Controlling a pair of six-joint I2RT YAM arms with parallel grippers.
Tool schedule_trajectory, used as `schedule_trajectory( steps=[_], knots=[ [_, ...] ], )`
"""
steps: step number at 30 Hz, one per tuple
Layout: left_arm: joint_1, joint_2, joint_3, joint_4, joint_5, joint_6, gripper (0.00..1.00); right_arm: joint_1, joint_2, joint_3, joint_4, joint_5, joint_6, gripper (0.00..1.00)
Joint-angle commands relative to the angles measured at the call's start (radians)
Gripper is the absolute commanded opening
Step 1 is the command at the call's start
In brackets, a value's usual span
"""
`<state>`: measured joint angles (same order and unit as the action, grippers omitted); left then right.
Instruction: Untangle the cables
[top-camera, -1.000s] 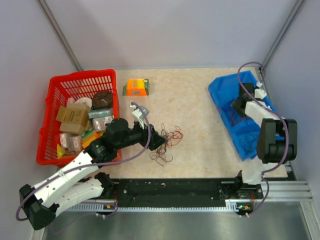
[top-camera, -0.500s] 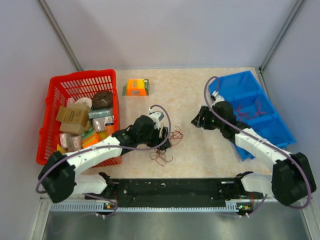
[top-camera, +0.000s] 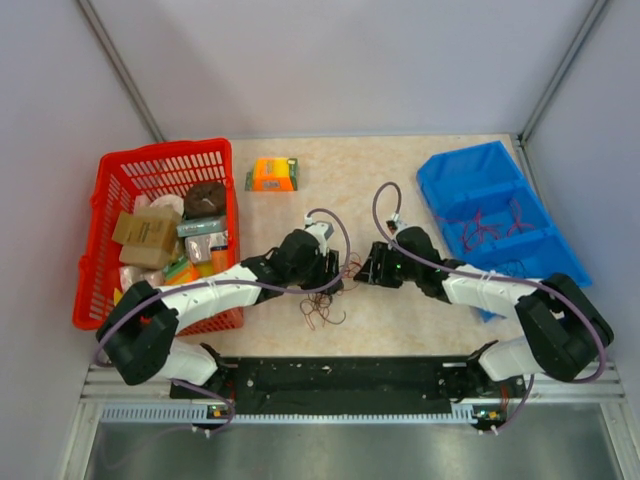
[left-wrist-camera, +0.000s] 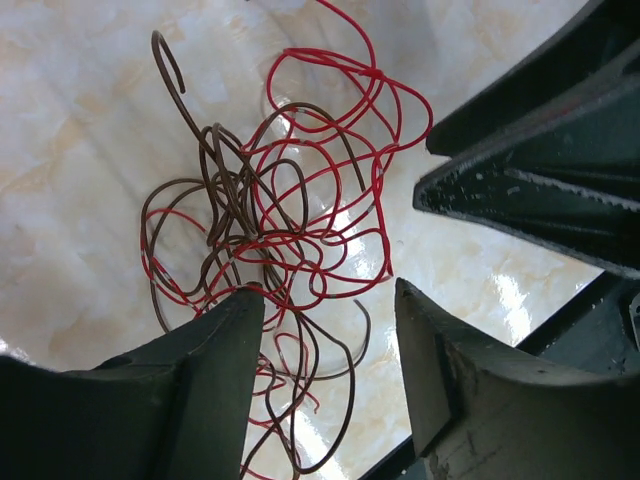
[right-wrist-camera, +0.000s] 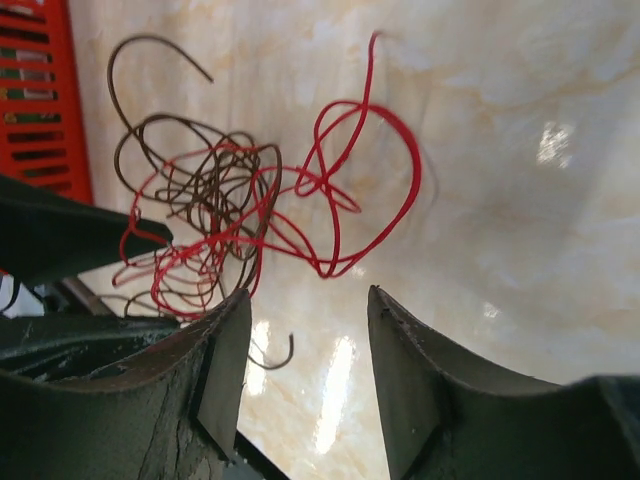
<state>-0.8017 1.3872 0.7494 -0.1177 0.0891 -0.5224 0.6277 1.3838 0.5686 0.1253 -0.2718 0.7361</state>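
The cables (top-camera: 322, 310) are a small tangle of thin red and dark brown wires on the marble tabletop, by my two grippers. My left gripper (top-camera: 332, 276) is open, just above the tangle. In the left wrist view the bundle (left-wrist-camera: 270, 220) lies ahead of the open gripper (left-wrist-camera: 328, 300), and a few brown and red strands run between its fingers. My right gripper (top-camera: 369, 271) is open on the tangle's right side. In the right wrist view the bundle (right-wrist-camera: 215, 220) lies ahead and left of the open gripper (right-wrist-camera: 305, 300), with one red loop just beyond its tips.
A red basket (top-camera: 110, 185) full of packaged goods stands at the left. An orange box (top-camera: 272, 173) lies at the back. A blue divided bin (top-camera: 455, 180) at the right holds a few red wires (top-camera: 480, 228). The black rail (top-camera: 340, 375) runs along the near edge.
My right arm has swung from the blue bin across to the right side of the tangle. My left arm has come down to the tangle.
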Motion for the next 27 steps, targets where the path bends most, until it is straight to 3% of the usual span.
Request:
schedule_trajectory(
  steps=[1, 5, 8, 11, 18, 20, 22, 27],
  knots=[
    [-0.004, -0.027, -0.015, 0.095, 0.029, -0.005, 0.54, 0.01, 0.003, 0.102, -0.058, 0.176, -0.003, 0.47],
    [-0.004, -0.048, -0.03, 0.098, 0.041, -0.01, 0.53, 0.01, 0.052, 0.135, -0.027, 0.211, -0.009, 0.4],
    [-0.004, -0.069, -0.032, 0.076, 0.035, -0.001, 0.7, 0.01, 0.113, 0.169, -0.047, 0.172, 0.011, 0.27],
    [-0.004, -0.06, -0.01, 0.047, 0.003, 0.024, 0.77, 0.012, 0.123, 0.136, 0.0, 0.151, 0.037, 0.22],
    [-0.004, 0.015, 0.044, 0.053, 0.021, 0.036, 0.74, 0.018, 0.097, 0.126, -0.044, 0.171, 0.0, 0.24],
    [-0.002, 0.03, 0.051, 0.055, 0.021, 0.036, 0.72, 0.018, 0.104, 0.113, -0.021, 0.154, 0.011, 0.16],
    [-0.004, 0.033, 0.045, 0.067, 0.012, 0.036, 0.71, 0.021, 0.11, 0.103, -0.006, 0.132, 0.02, 0.01],
    [-0.002, 0.076, 0.062, 0.036, -0.077, 0.061, 0.74, 0.035, -0.032, 0.134, -0.149, 0.186, -0.003, 0.0]
  ],
)
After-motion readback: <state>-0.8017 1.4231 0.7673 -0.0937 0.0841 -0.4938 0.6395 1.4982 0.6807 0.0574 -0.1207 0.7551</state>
